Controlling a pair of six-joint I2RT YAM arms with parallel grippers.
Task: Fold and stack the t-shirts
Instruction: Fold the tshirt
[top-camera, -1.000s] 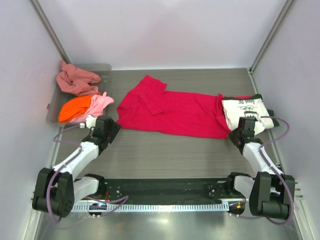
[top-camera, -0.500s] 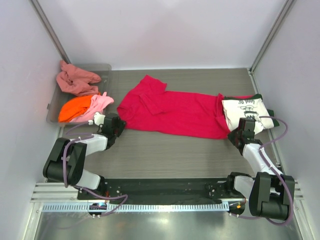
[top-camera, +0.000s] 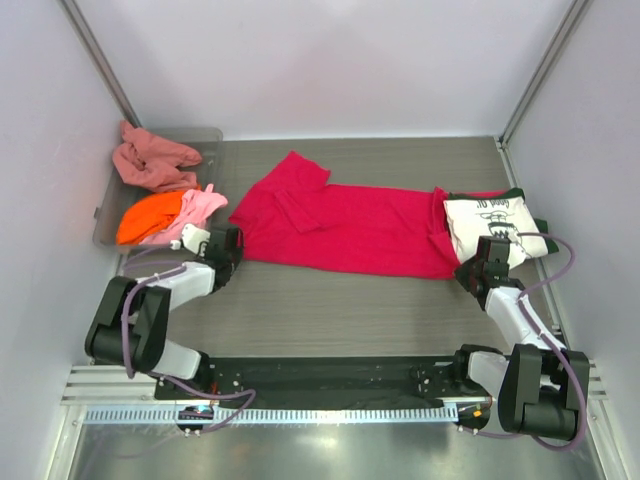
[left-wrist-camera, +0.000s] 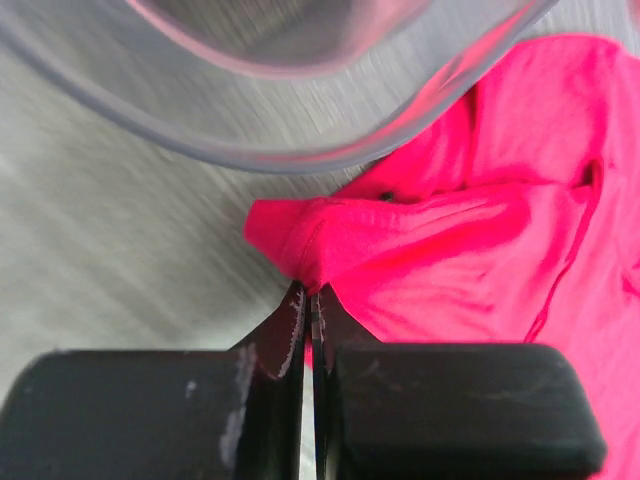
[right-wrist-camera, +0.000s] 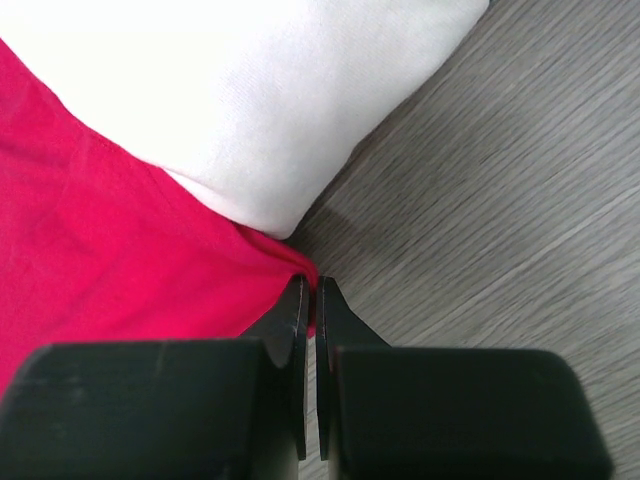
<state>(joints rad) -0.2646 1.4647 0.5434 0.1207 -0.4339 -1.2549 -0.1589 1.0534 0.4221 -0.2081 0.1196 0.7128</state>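
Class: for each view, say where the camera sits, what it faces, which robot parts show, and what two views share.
Top external: overhead, looking down on the table; left arm and right arm show.
Left wrist: on left arm, facing red t-shirt and bin; its jaws show.
Right wrist: on right arm, facing cream t-shirt; its jaws show.
All share the red t-shirt.

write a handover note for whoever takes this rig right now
Left tool: shut on the red t-shirt, at its left corner.
Right tool: shut on its right corner.
The red t-shirt lies spread mid-table; the folded cream t-shirt sits on its right end.
Done: cream one folded.
Left: fold the red one, then the salmon-pink shirt, orange shirt and light pink shirt at the bin; stack all.
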